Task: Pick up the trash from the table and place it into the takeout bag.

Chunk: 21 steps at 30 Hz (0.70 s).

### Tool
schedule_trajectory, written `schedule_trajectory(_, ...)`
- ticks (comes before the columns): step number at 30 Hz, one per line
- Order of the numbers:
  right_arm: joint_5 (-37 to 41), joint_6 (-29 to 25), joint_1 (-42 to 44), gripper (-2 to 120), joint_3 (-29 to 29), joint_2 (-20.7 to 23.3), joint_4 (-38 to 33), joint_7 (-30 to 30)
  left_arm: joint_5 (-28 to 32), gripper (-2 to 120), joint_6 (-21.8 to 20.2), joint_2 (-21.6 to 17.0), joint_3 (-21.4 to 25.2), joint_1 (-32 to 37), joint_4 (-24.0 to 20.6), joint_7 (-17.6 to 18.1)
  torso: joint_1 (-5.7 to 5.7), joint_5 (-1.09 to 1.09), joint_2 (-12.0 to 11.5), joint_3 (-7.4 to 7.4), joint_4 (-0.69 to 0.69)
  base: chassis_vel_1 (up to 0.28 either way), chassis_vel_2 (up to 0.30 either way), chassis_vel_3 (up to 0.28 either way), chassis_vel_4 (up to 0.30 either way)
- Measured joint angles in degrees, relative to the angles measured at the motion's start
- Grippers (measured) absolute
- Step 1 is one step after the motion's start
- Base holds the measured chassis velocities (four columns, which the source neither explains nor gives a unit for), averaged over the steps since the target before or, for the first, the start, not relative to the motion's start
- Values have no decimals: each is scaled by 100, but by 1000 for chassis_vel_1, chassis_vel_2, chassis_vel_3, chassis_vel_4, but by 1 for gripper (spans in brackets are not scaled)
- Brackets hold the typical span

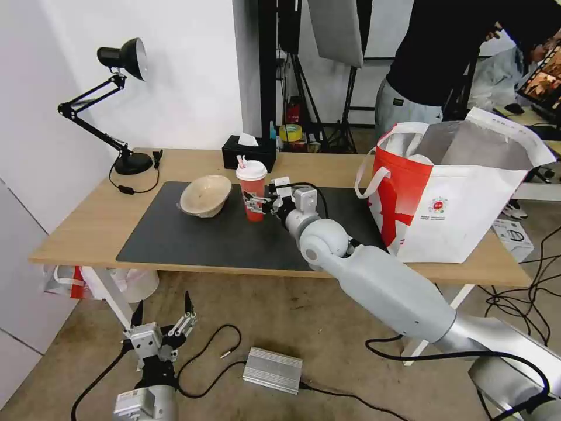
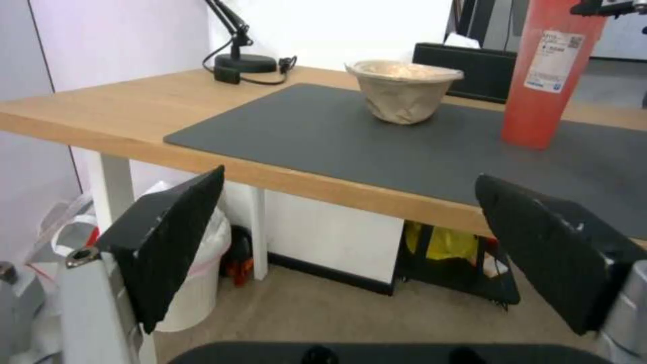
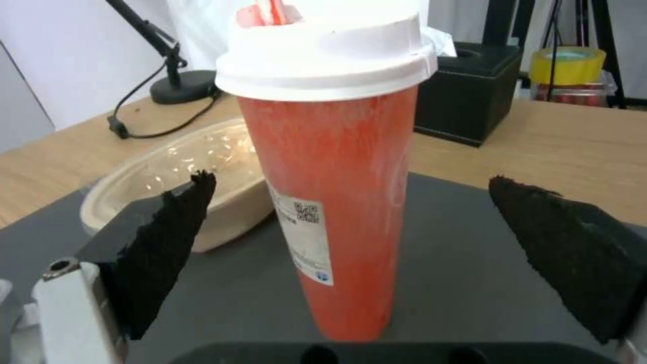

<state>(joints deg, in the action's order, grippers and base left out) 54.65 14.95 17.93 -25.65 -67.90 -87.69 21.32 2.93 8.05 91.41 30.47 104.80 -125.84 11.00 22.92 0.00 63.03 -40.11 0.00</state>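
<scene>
Currently, the tall red plastic drink cup with white lid and straw (image 1: 252, 190) stands upright, long axis vertical, on the dark grey mat (image 1: 222, 234) of the light-wood counter (image 1: 87, 222), with the beige paper bowl (image 1: 205, 196) at its 9 o'clock. The right gripper (image 1: 259, 204) is level with the cup at its 3 o'clock, jaws spread wide and not touching it. The left gripper (image 1: 163, 318) hangs open below the counter edge, well apart. The red-and-white insulated takeout bag (image 1: 450, 199) stands open at the cup's 3 o'clock.

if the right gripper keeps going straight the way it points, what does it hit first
Most likely the red drink cup: it stands upright on the mat, centred before the open right gripper, with the beige paper bowl off to one side.
</scene>
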Motion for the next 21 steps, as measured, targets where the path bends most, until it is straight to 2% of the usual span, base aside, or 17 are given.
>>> schedule_trajectory(21, -91, -28, -94, 100, 19, -255, 347, -146, -2, 100, 3, 0, 11, 12, -25, 0, 0, 0, 0, 0, 0, 0, 0, 0, 0)
